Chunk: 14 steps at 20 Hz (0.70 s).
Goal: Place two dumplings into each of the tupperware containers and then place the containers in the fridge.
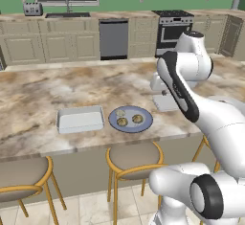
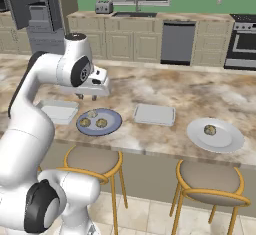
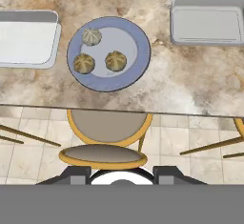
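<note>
Round padded stool (image 3: 106,142); ridged dumplings (image 3: 116,60) on glossy blue plate (image 3: 138,63); end effector (image 2: 87,97) state unclear.

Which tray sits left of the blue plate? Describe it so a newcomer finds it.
On the marble island counter, find the round blue plate holding three dumplings. The tray lies apart to its left. Unlike the other tray, it sits away from the white plate.

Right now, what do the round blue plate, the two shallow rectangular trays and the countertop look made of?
Round blue-grey plate: probably glazed ceramic, smooth and opaque with a paler centre. Shallow rectangular trays: likely plastic, pale whitish-grey, thin low rims, matte. Countertop: looks like polished marble or granite, given its mottled brown-and-cream veining; a rendered texture, so uncertain.
</note>
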### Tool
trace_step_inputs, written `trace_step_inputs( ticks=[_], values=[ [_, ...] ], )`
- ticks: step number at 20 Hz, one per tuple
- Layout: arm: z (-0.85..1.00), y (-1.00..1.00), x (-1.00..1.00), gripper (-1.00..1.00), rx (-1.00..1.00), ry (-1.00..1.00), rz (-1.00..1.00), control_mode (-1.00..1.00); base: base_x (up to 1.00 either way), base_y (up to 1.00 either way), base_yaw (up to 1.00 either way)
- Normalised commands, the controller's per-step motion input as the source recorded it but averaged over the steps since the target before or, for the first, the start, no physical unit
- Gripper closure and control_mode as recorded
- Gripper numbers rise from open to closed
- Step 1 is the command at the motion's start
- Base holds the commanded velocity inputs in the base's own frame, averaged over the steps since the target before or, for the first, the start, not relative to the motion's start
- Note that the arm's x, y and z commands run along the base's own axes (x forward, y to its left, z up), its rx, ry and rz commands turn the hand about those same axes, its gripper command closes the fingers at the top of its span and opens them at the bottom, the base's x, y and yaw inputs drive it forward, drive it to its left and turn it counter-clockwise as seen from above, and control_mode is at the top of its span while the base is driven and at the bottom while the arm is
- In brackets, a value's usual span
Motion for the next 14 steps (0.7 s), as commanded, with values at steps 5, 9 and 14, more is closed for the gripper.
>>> trace_step_inputs(
  ticks=[5, 9, 14],
  values=[
    [-0.18, -0.76, -0.04, -1.0, 0.01, 0.0, 0.0, -1.0, 0.0, 0.0, 0.0],
    [-0.35, -1.0, -0.23, -1.0, 0.0, 0.0, -0.08, -1.0, 0.0, 0.0, 0.0],
    [-0.24, -1.0, 0.0, -1.0, 0.0, 0.0, -0.13, -1.0, 0.0, 0.0, 0.0]
  ],
)
